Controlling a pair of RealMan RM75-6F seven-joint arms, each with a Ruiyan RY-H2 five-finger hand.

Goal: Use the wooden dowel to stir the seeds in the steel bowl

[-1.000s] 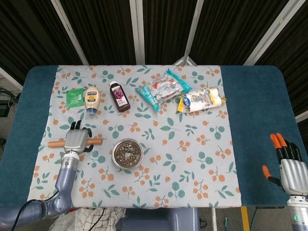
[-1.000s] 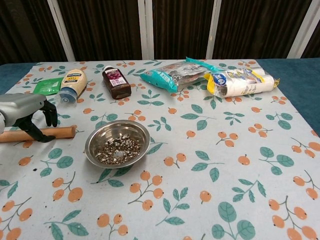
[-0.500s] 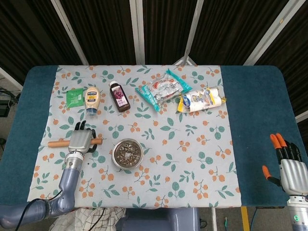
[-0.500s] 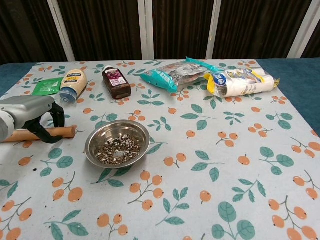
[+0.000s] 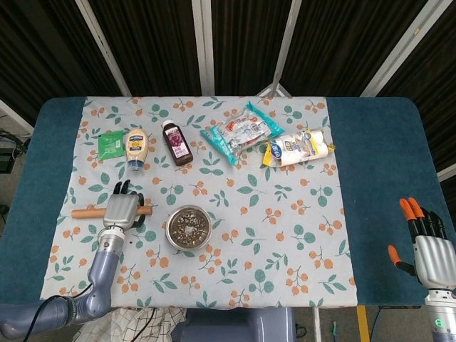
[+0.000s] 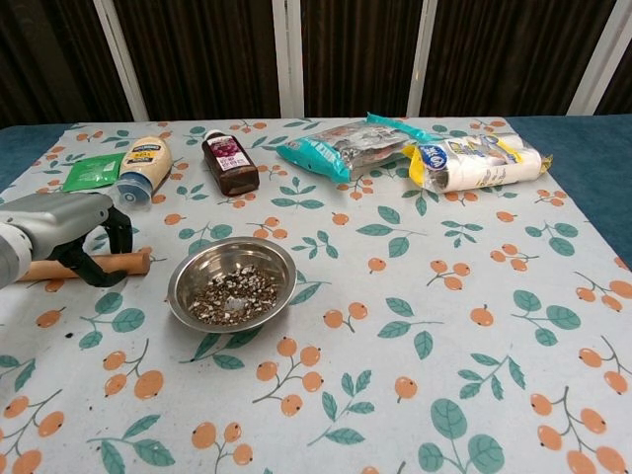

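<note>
The wooden dowel [image 5: 84, 212] [image 6: 126, 263] lies flat on the flowered cloth, left of the steel bowl [image 5: 169, 229] [image 6: 182, 282]. Brown seeds [image 5: 189, 225] [image 6: 232, 293] fill the bowl's bottom. My left hand [image 5: 121, 209] [image 6: 64, 229] arches over the dowel's middle, its dark fingers curving down on the far side and the thumb on the near side. The dowel still rests on the table and both its ends show. My right hand [image 5: 425, 242] hangs at the table's near right corner with its fingers spread, holding nothing.
Along the back stand a green sachet [image 5: 110, 143], a mayonnaise bottle [image 5: 135, 148], a dark sauce bottle [image 5: 176, 142], a teal snack bag [image 5: 239, 133] and a white and yellow pack [image 5: 297, 147]. Blue table cloth [image 5: 377, 164] flanks the flowered one.
My left hand has slid a little to the right along the dowel, toward the bowl. The dowel itself has stayed put, and the right hand has hardly moved.
</note>
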